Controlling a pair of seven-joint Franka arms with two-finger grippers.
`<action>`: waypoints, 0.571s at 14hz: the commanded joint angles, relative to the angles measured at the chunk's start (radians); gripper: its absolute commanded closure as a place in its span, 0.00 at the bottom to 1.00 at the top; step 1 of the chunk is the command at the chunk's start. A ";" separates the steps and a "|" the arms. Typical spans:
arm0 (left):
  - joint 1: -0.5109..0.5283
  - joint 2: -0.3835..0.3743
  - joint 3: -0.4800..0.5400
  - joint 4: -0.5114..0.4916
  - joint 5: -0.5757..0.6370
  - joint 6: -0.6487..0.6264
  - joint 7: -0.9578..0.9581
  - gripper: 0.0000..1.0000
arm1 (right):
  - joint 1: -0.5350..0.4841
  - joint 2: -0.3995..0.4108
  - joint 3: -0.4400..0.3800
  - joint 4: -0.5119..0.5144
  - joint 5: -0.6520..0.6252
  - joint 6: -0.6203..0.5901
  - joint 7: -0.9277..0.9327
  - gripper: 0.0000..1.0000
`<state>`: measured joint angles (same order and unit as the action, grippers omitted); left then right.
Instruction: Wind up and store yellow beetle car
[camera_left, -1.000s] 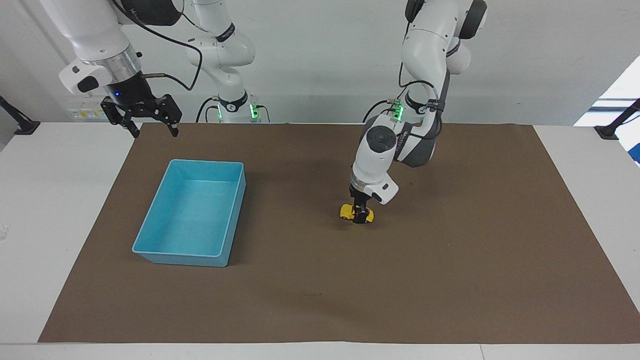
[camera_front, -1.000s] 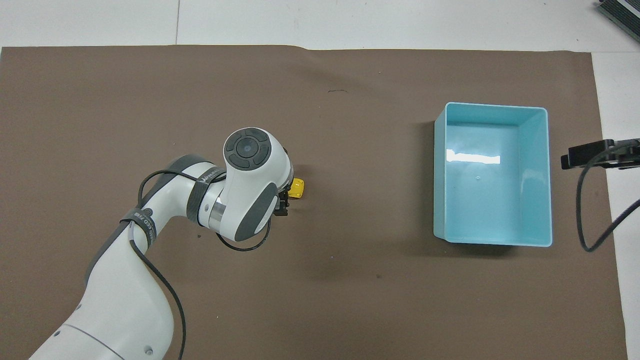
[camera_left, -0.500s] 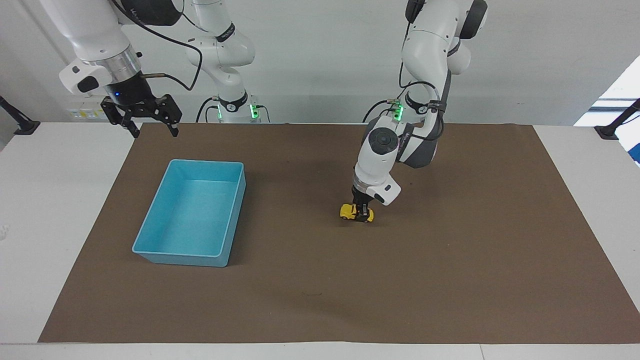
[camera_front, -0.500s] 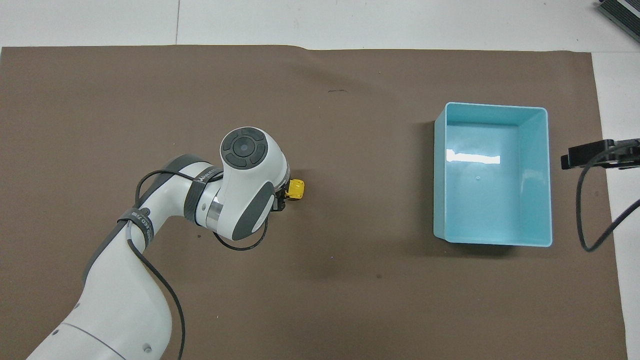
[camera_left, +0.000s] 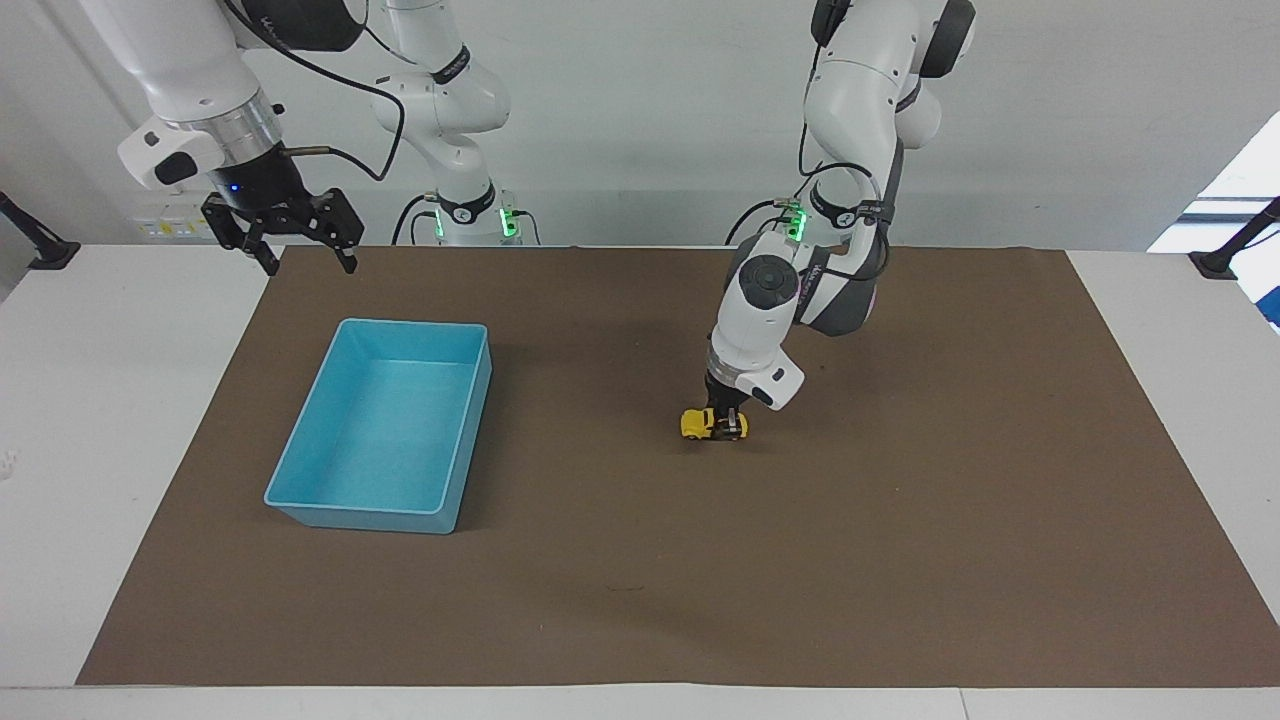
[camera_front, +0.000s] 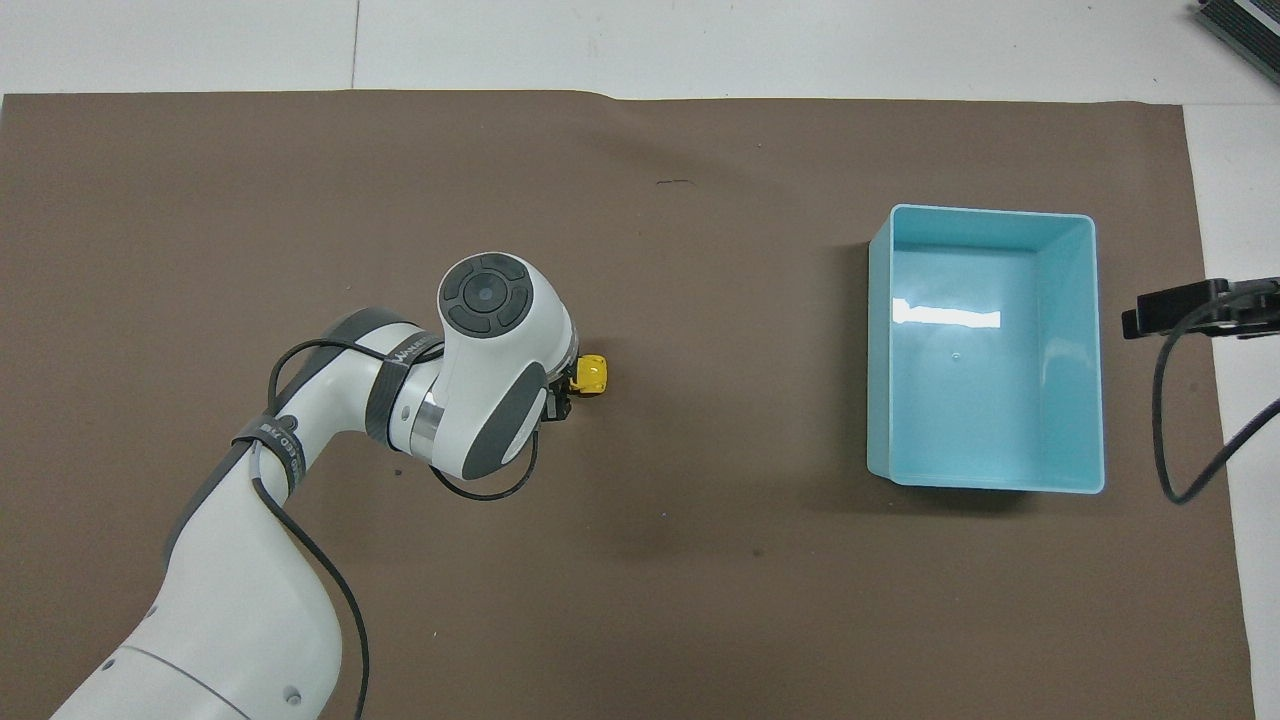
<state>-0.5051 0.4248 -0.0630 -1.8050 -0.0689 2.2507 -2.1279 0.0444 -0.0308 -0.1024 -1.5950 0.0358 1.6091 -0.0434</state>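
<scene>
The yellow beetle car (camera_left: 698, 424) sits on the brown mat near the table's middle, and its wheels look down on the mat. My left gripper (camera_left: 728, 424) points straight down and is shut on the car's end nearer the left arm's end of the table. In the overhead view the car (camera_front: 593, 373) sticks out from under the left wrist, which hides most of the left gripper (camera_front: 562, 392). My right gripper (camera_left: 297, 248) hangs open and empty in the air over the mat's edge, toward the right arm's end, and waits.
An empty blue bin (camera_left: 365, 520) stands on the mat toward the right arm's end of the table; it also shows in the overhead view (camera_front: 880, 350). The brown mat (camera_left: 900, 560) covers most of the white table.
The left arm's wrist has shifted slightly and its gripper has closed on the car; the car has stayed almost in place and now sits more level. The right arm has not moved.
</scene>
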 joint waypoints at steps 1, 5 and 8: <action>0.013 -0.008 0.005 -0.020 0.003 0.026 -0.044 1.00 | -0.009 -0.024 0.001 -0.025 -0.001 0.000 -0.023 0.00; 0.013 -0.009 0.005 -0.028 0.003 0.024 0.022 1.00 | -0.009 -0.024 0.001 -0.025 -0.001 0.000 -0.023 0.00; 0.039 -0.014 0.005 -0.057 0.003 0.026 0.058 1.00 | -0.011 -0.024 0.001 -0.025 -0.001 0.002 -0.021 0.00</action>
<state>-0.4985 0.4216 -0.0569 -1.8103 -0.0688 2.2510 -2.1161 0.0442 -0.0309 -0.1024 -1.5950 0.0358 1.6091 -0.0434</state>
